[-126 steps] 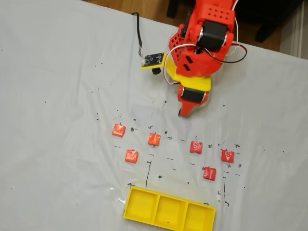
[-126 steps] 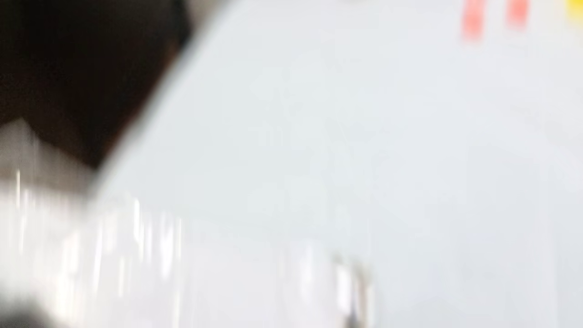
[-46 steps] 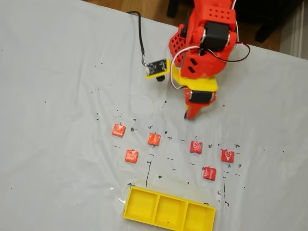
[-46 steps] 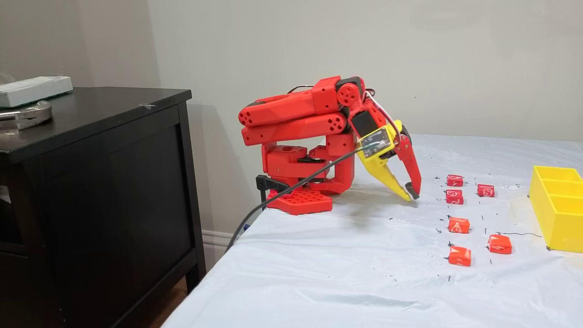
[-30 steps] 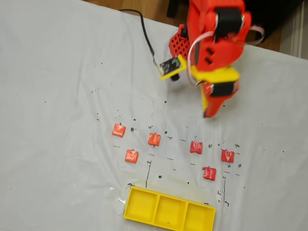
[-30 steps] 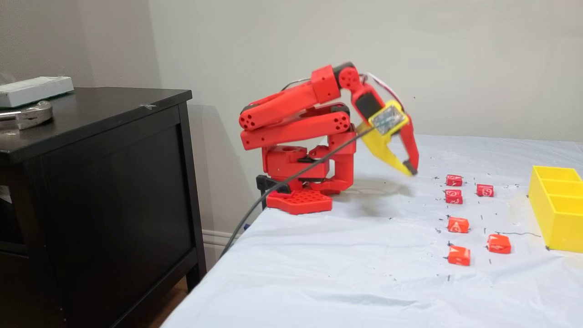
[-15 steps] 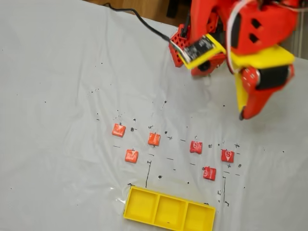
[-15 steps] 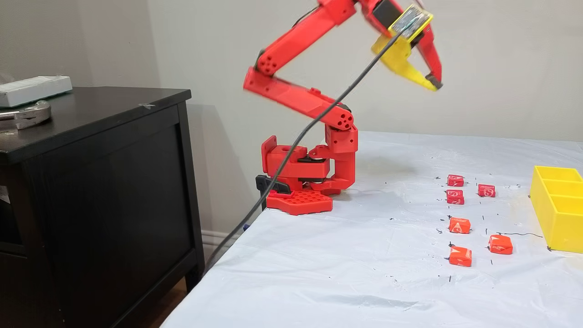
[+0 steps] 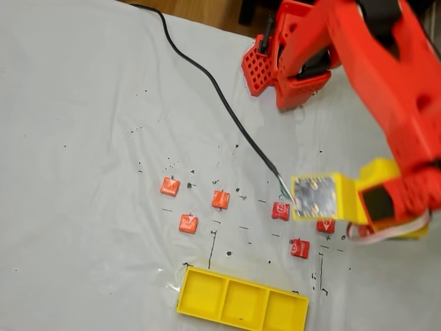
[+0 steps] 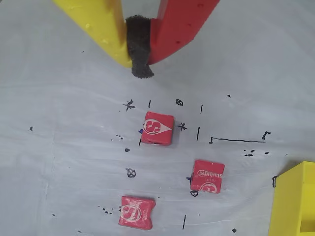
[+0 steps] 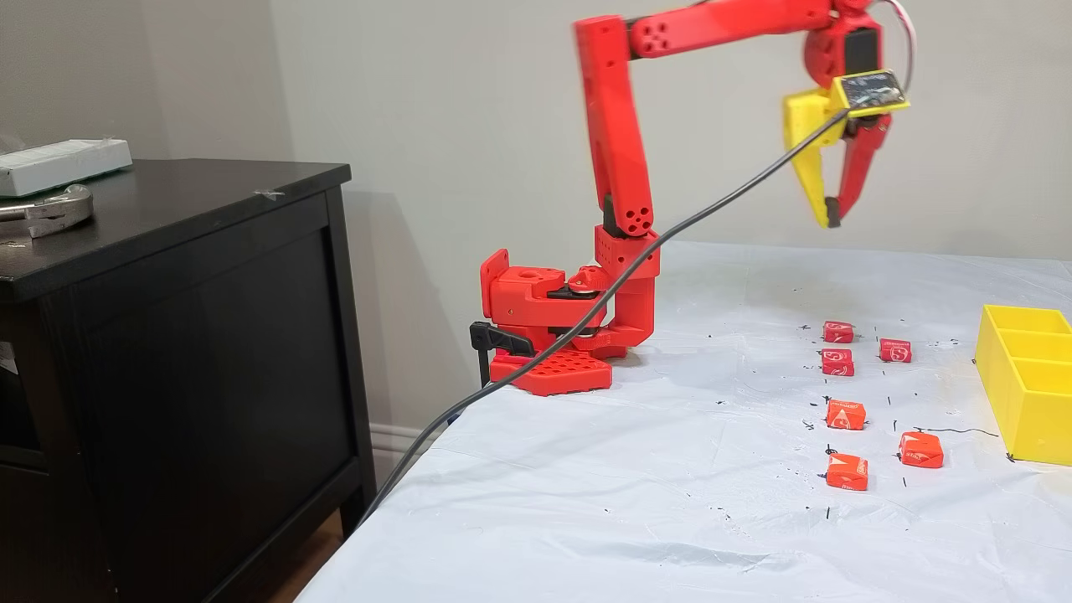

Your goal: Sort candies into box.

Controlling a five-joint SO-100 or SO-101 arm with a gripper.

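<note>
Three box compartments empty, candies on table; fingers closed, holding nothing.

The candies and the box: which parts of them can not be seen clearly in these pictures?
- One of the candies in a fixed view: top edge covered by the yellow camera plate.
- The box in the wrist view: cut by the right and bottom edges, only a corner shows. In a fixed view the box is cut by the right edge.
- Wrapper print in a fixed view, for example this candy: too small to read.
</note>
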